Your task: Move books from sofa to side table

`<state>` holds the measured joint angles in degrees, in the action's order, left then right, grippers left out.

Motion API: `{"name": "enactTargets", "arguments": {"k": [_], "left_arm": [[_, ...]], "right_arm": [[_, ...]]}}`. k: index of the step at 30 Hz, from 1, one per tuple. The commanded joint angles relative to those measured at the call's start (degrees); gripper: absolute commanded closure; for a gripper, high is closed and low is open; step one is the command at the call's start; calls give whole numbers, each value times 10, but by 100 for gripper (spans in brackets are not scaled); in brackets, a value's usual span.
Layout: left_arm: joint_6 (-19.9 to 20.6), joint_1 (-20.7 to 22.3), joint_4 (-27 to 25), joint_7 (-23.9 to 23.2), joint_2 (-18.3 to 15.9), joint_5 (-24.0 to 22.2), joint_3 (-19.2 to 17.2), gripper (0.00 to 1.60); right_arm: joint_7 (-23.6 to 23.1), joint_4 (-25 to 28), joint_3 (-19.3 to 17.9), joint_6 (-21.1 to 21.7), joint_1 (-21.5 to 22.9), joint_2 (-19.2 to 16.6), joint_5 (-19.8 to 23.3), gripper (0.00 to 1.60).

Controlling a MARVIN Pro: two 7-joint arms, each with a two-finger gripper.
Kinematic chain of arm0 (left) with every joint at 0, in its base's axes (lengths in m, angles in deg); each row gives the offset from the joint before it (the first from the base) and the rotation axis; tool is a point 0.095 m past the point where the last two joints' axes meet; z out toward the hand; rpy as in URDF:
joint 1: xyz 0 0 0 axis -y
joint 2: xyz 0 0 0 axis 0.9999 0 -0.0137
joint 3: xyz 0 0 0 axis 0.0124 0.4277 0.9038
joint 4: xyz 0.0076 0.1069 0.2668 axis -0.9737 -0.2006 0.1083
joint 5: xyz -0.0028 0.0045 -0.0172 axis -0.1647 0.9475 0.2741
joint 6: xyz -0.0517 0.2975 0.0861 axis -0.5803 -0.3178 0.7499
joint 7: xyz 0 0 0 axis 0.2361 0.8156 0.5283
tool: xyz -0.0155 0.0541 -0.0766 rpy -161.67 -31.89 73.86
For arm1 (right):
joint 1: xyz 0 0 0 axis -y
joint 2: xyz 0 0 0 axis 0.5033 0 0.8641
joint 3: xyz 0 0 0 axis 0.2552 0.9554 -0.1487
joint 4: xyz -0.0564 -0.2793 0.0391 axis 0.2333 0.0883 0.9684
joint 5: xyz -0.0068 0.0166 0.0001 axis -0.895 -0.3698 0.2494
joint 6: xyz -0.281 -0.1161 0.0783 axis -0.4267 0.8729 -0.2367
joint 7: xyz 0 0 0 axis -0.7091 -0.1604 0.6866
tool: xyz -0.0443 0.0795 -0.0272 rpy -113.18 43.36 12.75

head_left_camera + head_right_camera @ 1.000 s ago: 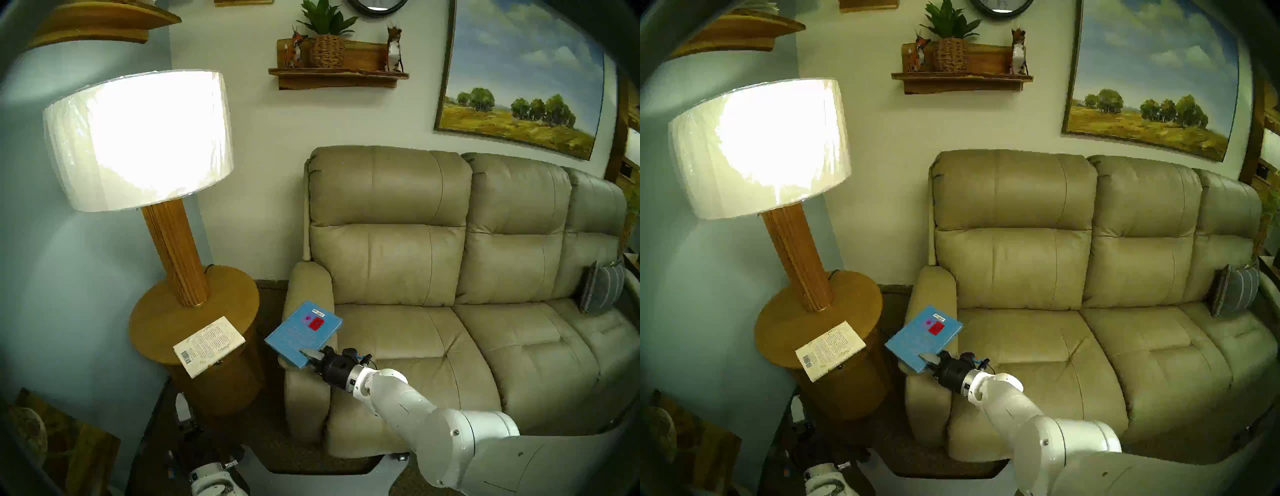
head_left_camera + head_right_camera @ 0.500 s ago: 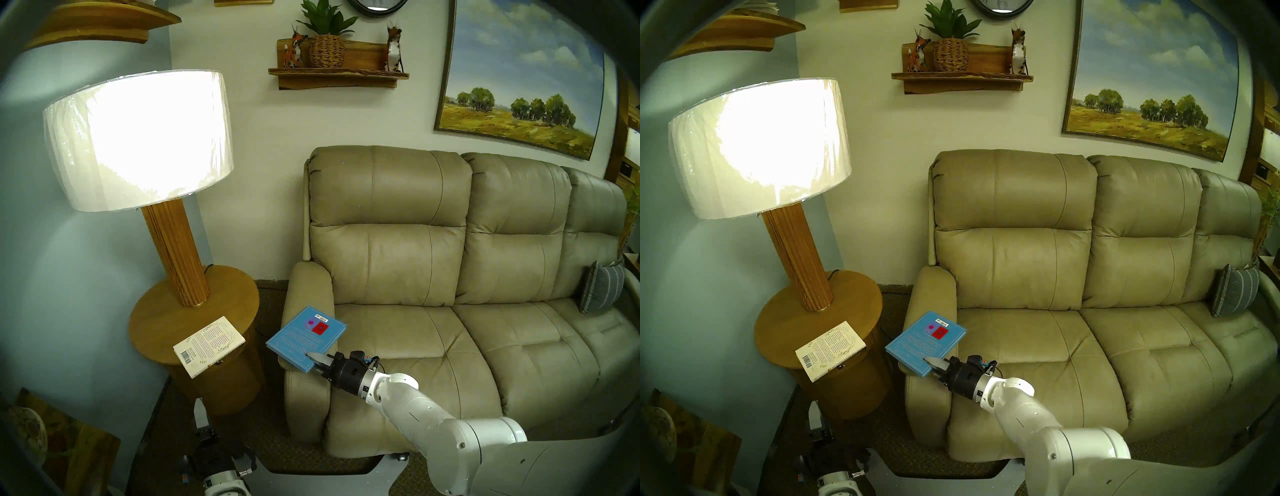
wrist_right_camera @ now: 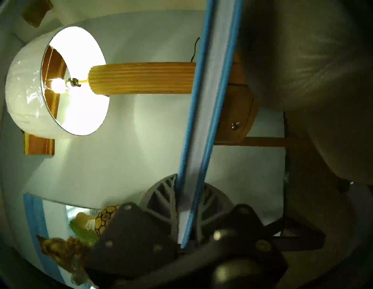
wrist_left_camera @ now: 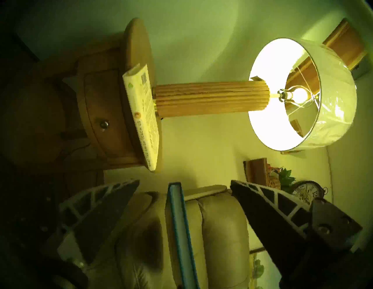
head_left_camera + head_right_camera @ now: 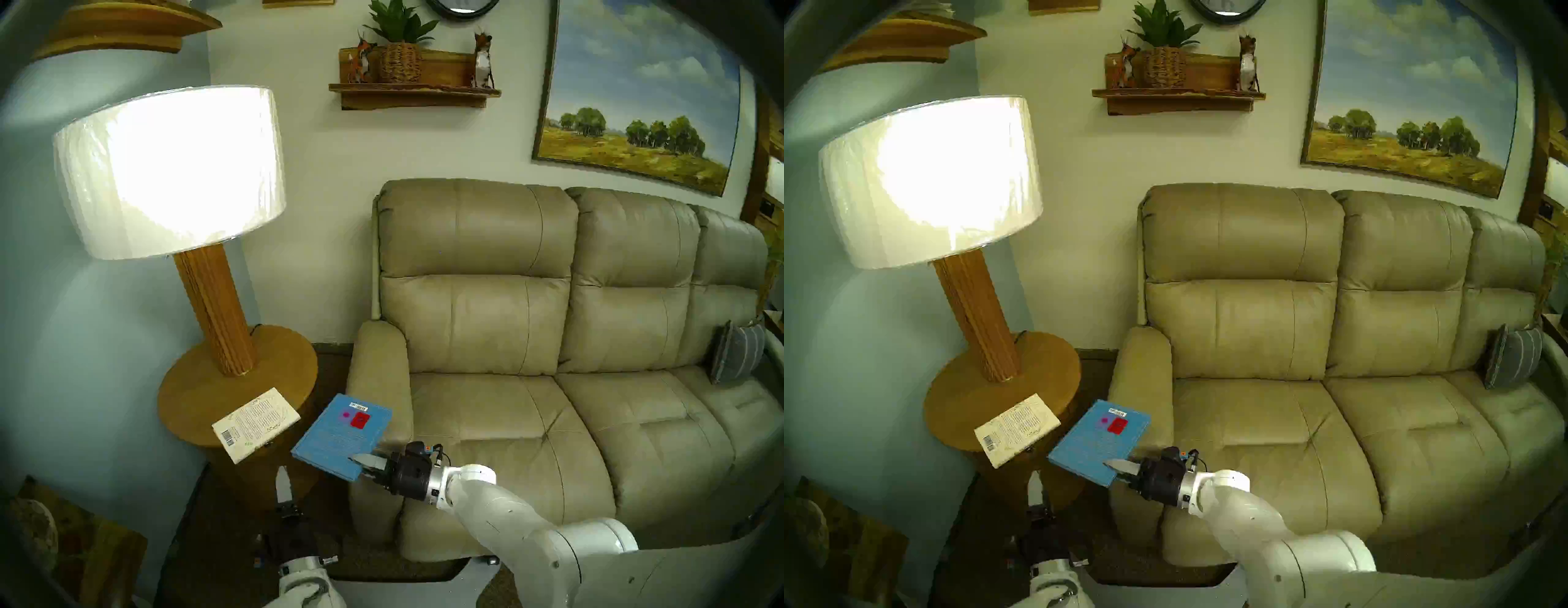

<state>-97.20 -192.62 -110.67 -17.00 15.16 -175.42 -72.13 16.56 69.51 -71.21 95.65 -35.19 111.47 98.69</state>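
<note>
My right gripper is shut on the near corner of the light-blue book, which has a red square and a barcode sticker. It holds the book level, half over the beige sofa's left armrest and half over the gap beside the round wooden side table. In the right wrist view the book's edge runs up from the shut fingers. The cream book lies on the table's front edge and overhangs it. My left gripper is open and empty, low in front of the table, below the blue book.
A tall lit lamp with a ribbed wooden post stands on the back of the table. A grey striped cushion sits at the sofa's far right. A wall shelf hangs above. The table drawer's knob shows in the left wrist view.
My right gripper has carried the blue book left and slightly up, from on the armrest to partly off it toward the side table. My left gripper has shifted right.
</note>
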Motion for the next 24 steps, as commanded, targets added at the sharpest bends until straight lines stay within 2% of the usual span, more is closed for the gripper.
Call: {"name": "enactTargets", "arguments": {"k": [1,9,14,15,16,17,19,22,23,24], "left_arm": [[1,62,10,11,21,0,20,0],[11,97,29,51,29,-13,49,0],[-6,113,51,60,35,-29,61,1],[-7,114,53,58,36,-32,61,23],[-10,114,54,55,36,-35,61,33],[-14,113,54,50,36,-38,60,63],[-20,109,47,43,33,-46,59,80],[-29,106,41,30,29,-56,62,91],[-36,104,36,23,27,-62,65,98],[-38,103,35,19,27,-64,66,109]], "right_arm": [[-59,29,12,-4,-5,13,-1,160],[-61,51,15,0,-18,9,1,160],[-64,71,16,3,-30,4,6,160],[-56,79,16,5,-33,4,9,160],[-60,80,16,6,-34,2,9,160],[-60,84,16,7,-36,0,10,160],[-58,89,13,7,-40,-2,12,160],[-46,91,7,9,-42,-5,18,160],[-43,92,5,11,-42,-7,19,156],[-43,93,5,11,-43,-8,20,130]]}}
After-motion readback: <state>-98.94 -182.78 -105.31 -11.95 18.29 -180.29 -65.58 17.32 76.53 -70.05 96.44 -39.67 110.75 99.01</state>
